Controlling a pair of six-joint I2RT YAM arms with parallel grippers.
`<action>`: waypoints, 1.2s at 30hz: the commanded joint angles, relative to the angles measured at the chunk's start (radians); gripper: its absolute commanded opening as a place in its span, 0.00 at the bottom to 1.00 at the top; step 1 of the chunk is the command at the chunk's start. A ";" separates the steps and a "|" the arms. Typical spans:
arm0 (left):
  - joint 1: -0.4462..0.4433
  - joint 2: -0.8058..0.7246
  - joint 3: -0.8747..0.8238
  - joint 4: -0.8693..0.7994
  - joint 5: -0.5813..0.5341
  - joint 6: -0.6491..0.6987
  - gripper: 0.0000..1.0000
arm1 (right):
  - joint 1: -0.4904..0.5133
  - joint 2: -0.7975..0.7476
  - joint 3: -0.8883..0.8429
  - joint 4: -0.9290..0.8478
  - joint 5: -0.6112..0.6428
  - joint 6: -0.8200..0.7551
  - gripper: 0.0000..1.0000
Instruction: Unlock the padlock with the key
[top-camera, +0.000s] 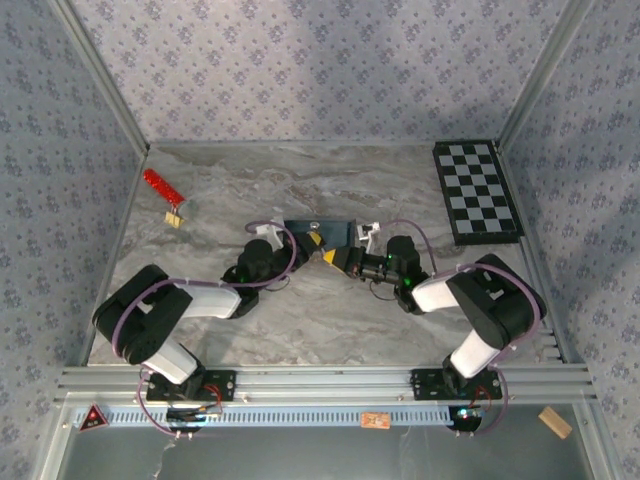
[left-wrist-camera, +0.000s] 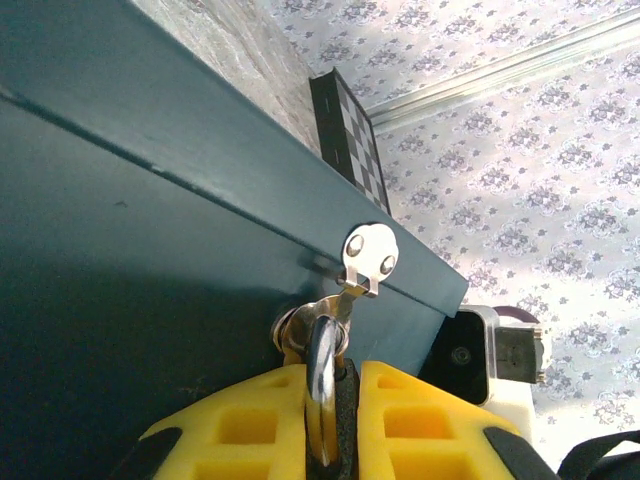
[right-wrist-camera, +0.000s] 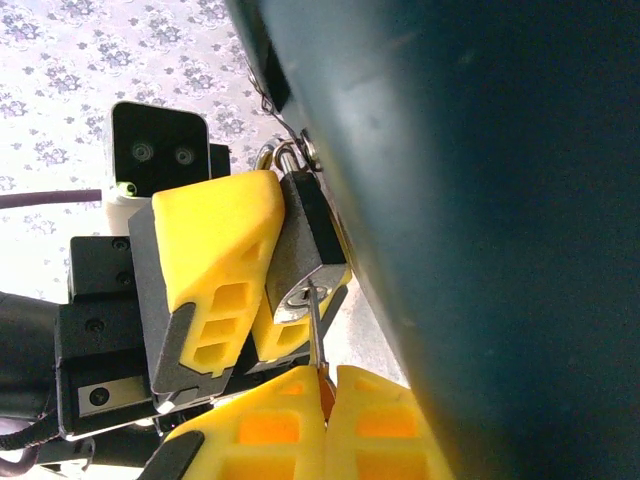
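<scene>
Two grippers meet at the blue box (top-camera: 335, 228) in the middle of the top view. The padlock (right-wrist-camera: 298, 250) hangs from a small silver hasp (left-wrist-camera: 368, 255) on the box wall. It is seen in the middle of the right wrist view, and its thin shackle (left-wrist-camera: 320, 355) is seen low in the middle of the left wrist view. The dark body of the padlock is pinched by the jaws of the left gripper (left-wrist-camera: 335, 440), which are set narrow around it. The key (right-wrist-camera: 316, 330) is held at the bottom of the right wrist view by the jaws of the right gripper (right-wrist-camera: 328, 400), which are shut tight on its head. Its thin blade points up to the keyhole at the bottom of the padlock. How deep the blade sits cannot be told. It looks as if the turn is the next step. For that to go well, the key should first be pushed all the way in, straight along the keyhole. It should then be turned slowly round its own line and not swung to the side, because so thin a blade could likely be bent. The padlock should be gripped firmly so that it is not twisted round with the key. The box should not be shoved along the counter (top-camera: 300, 330).
</scene>
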 joint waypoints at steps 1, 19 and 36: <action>-0.059 -0.040 0.025 0.115 0.360 0.003 0.00 | 0.018 0.042 0.044 0.138 0.046 -0.034 0.00; -0.035 -0.171 0.065 -0.140 0.539 0.099 0.00 | -0.101 -0.027 0.045 0.040 -0.043 -0.133 0.00; -0.028 -0.198 0.026 -0.154 0.427 0.114 0.00 | -0.068 -0.083 0.006 0.010 0.074 -0.077 0.00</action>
